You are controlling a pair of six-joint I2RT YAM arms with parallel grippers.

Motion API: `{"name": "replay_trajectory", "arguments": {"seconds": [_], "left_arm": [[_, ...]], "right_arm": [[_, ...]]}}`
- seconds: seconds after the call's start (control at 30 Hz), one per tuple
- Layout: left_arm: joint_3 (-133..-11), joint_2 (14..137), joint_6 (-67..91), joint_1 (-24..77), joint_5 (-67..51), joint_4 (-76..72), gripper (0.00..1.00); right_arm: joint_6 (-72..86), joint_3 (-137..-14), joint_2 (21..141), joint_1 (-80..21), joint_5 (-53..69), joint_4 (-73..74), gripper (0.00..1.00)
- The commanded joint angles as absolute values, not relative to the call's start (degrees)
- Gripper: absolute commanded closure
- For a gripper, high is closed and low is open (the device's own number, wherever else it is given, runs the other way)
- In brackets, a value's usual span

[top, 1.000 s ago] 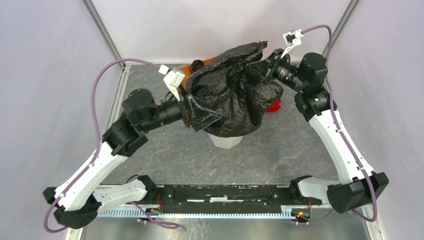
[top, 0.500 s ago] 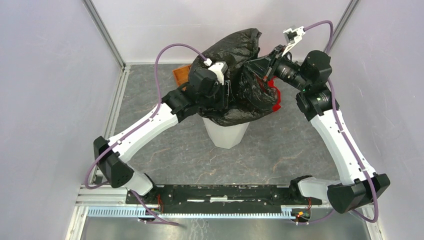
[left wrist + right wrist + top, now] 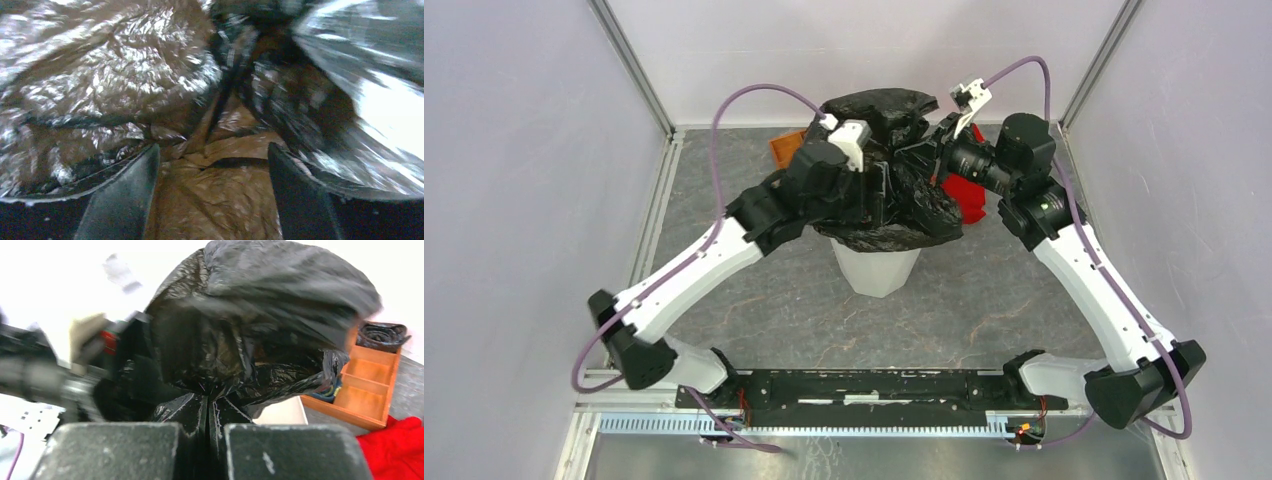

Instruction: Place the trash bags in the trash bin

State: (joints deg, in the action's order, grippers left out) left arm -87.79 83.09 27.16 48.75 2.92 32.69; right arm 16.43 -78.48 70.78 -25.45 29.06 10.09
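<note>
Two risks: a toppled bin, a torn bag.
At centre frame the white trash bin (image 3: 879, 272) wears the black trash bag (image 3: 894, 195) heaped over its rim, not inside. Left jaws, spread, nose into the folds; a sideways shove could tip the bin. Right jaws, farther back, pinch a fold; pulling might rip it.

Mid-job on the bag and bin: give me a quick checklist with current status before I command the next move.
1. Right jaws gripping the trash bag: shut on a fold, ok.
2. Left jaws free to push: open above crumpled plastic, ok.
3. Trash bin upright: ok.
4. Bag inside bin: bunched over the rim, not ok.
5. Bin opening unobstructed: hidden by bag, cannot tell.
6. Red cloth outside the bin: ok.
</note>
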Motion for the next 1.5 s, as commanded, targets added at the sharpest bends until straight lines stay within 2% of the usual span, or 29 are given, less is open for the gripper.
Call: {"name": "replay_trajectory", "arguments": {"seconds": [0.0, 0.13, 0.3, 0.37, 0.43, 0.53, 0.67, 0.73, 0.87, 1.0, 1.07, 1.13, 1.27, 1.47], "left_arm": [[-89.0, 73.14, 24.43, 48.82, 1.13, 32.05, 0.09], [-88.25, 66.58, 23.07, 48.87, 7.11, 35.44, 0.0], [-89.18, 63.69, 21.89, 47.66, 20.51, 40.17, 0.0], [-90.76, 65.45, 22.09, 44.44, 21.88, 41.64, 0.0], [-92.07, 67.65, 22.74, 40.17, 17.85, 41.54, 0.0], [-91.96, 70.62, 25.33, 29.45, 5.14, 38.6, 0.0], [-90.36, 74.73, 26.21, 25.57, -9.72, 29.66, 0.0], [-90.5, 76.17, 26.63, 25.49, -13.54, 26.46, 0.07], [-86.09, 74.36, 30.23, 25.51, -21.09, 15.62, 0.3], [-83.13, 73.5, 32.47, 27.32, -24.83, 12.52, 0.74], [-82.48, 73.16, 32.32, 29.98, -23.19, 13.91, 0.91], [-81.14, 72.3, 31.9, 33.57, -20.36, 14.8, 0.97], [-80.28, 72.15, 27.73, 44.47, -6.75, 20.12, 0.98], [-81.59, 80.41, 26.9, 45.79, -0.51, 26.24, 0.98]], "right_arm": [[13.13, -79.15, 68.14, -25.38, 24.89, 10.5, 1.0], [12.69, -79.41, 68.12, -25.35, 24.82, 11.4, 1.0], [13.16, -79.63, 68.06, -25.32, 25.8, 11.42, 1.0], [13.86, -79.63, 68.09, -25.35, 27.46, 10.6, 1.0], [14.23, -79.78, 68.33, -25.35, 28.49, 10.37, 1.0], [14.2, -80.07, 68.32, -25.4, 28.92, 10.89, 1.0], [14.3, -80.07, 67.94, -25.4, 29.27, 10.8, 0.99], [14.57, -80.07, 68.04, -25.4, 29.93, 10.54, 0.99], [14.97, -79.42, 67.6, -25.4, 30.21, 9.85, 1.0], [15.42, -79.11, 67.68, -25.36, 30.36, 8.89, 1.0], [15.69, -79.1, 67.93, -25.4, 30.52, 8.38, 1.0], [15.85, -79.35, 68.32, -25.44, 30.67, 8.0, 1.0], [15.93, -80.19, 69.37, -25.93, 30.45, 8.13, 0.99], [16.97, -80.95, 71.77, -29.09, 28.76, 6.63, 1.0]]}}
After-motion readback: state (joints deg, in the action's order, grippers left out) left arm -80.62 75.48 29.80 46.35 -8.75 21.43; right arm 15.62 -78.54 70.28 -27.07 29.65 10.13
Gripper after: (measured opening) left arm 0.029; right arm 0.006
